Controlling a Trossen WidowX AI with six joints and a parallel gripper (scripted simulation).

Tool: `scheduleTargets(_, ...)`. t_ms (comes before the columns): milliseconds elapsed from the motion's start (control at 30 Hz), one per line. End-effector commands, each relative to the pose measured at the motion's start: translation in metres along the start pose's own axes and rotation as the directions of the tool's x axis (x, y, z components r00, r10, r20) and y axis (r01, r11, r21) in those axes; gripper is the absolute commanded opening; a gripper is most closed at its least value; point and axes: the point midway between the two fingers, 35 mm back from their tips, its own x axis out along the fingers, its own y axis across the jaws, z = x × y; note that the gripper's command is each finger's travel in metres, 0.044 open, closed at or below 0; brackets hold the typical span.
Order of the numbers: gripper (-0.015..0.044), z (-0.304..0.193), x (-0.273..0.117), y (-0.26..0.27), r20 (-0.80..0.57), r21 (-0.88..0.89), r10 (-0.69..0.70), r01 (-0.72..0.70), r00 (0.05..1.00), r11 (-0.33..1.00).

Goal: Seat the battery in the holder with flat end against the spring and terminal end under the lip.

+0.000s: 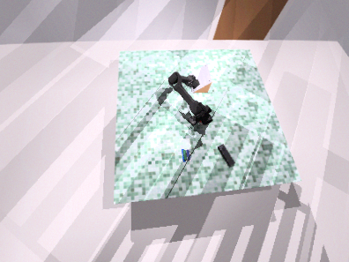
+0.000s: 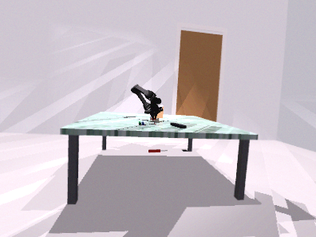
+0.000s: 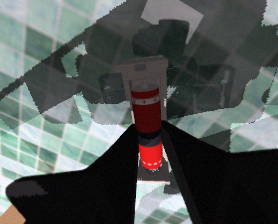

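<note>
A red battery with dark and silver bands lies lengthwise over the pale holder in the wrist view. Its silver terminal end points to the holder's far end wall, with a small gap showing between them. Its flat end is nearer the camera, short of the holder's near edge. My gripper is shut on the battery, one black finger on each side of its middle. The spring is not clear to see. I cannot tell whether the battery touches the holder's floor or is tilted. Shadow covers the holder.
A black block and small blue-green cylinders lie toward the front of the table. A white and orange object stands behind, near the arm. A red-handled tool shows below the tabletop.
</note>
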Motion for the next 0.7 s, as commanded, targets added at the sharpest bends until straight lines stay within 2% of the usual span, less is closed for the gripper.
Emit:
scheduleTargets(0, 0.0059, 0.002, 0.001, 0.000, -0.012, 0.001, -0.003, 0.003, 1.000, 1.000)
scheduleTargets(667, 0.0059, 0.012, 0.000, 0.000, -0.018, 0.001, 0.000, 0.000, 1.000, 1.000)
